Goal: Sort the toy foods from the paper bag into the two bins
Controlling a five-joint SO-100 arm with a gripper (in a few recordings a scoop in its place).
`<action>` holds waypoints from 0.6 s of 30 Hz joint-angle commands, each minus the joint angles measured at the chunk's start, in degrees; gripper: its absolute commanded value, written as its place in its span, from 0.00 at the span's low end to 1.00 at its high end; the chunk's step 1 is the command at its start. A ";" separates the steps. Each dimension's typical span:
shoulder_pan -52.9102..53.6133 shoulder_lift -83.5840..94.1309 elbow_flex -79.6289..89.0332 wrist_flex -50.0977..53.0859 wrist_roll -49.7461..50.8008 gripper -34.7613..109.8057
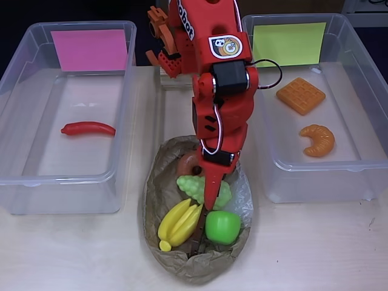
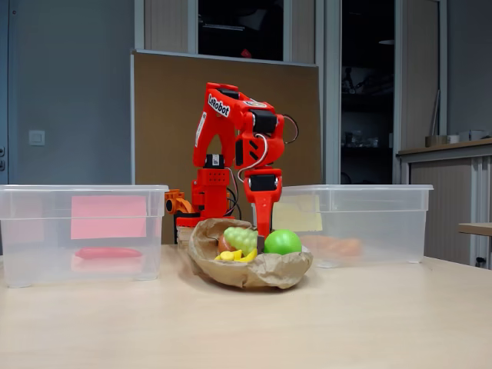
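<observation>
Overhead, gripper [image 1: 205, 227] between banana [image 1: 179, 224] — apple [image 1: 222, 227]

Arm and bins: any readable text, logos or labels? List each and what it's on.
"Lerobot", roughly: white lettering on the arm's upper link, small, so not certain.
Round cartoon sticker on the arm: no words readable.
Pink label: blank.
Yellow-green label: blank.

The arm [image 1: 219, 103] covers most of the donut [image 1: 189, 163] behind the jaws and part of the grapes [image 1: 193, 185] beside them. How far the jaws are parted cannot be told.
</observation>
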 commanded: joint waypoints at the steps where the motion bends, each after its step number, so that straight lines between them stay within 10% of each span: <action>1: 0.53 0.70 -5.54 4.57 -1.85 0.50; 18: 1.05 -2.11 -4.31 4.83 1.14 0.49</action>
